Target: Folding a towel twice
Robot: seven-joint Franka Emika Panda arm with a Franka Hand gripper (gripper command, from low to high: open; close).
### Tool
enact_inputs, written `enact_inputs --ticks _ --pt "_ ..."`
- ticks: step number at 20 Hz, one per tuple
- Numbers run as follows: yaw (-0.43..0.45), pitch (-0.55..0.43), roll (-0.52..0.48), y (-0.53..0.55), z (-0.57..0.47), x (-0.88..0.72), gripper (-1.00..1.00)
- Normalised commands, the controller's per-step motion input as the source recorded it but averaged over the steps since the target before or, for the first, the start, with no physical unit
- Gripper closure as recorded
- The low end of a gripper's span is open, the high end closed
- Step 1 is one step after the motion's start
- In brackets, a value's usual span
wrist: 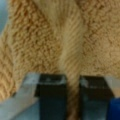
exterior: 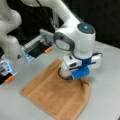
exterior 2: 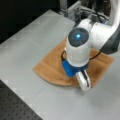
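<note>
Wrist view: the gripper (wrist: 72, 97) pinches a raised fold of the towel (wrist: 37, 45) between its jaws. Both front views show the towel (exterior: 52, 95) on the grey table (exterior 2: 30, 42), beneath the arm.

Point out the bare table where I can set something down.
Bare table lies open at a front view's left of the towel and below it. It is crowded at the towel's edge, where the gripper pinches a fold.
</note>
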Motion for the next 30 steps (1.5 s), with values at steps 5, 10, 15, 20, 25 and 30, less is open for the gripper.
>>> enact_inputs --ticks 5,10,15,20,25,30 --pt "-0.041 -0.198 0.192 0.06 -0.04 -0.87 1.00" --pt "-0.004 -0.182 0.146 0.13 0.03 -0.98 1.00" --pt "-0.124 -0.164 0.105 -0.01 -0.05 -0.69 1.00" --pt "-0.191 -0.185 0.097 -0.10 -0.14 -0.38 1.00" --pt "-0.196 -0.179 0.099 -0.03 -0.12 -0.20 1.00" --pt "-0.254 -0.151 0.111 0.12 -0.11 -0.20 1.00"
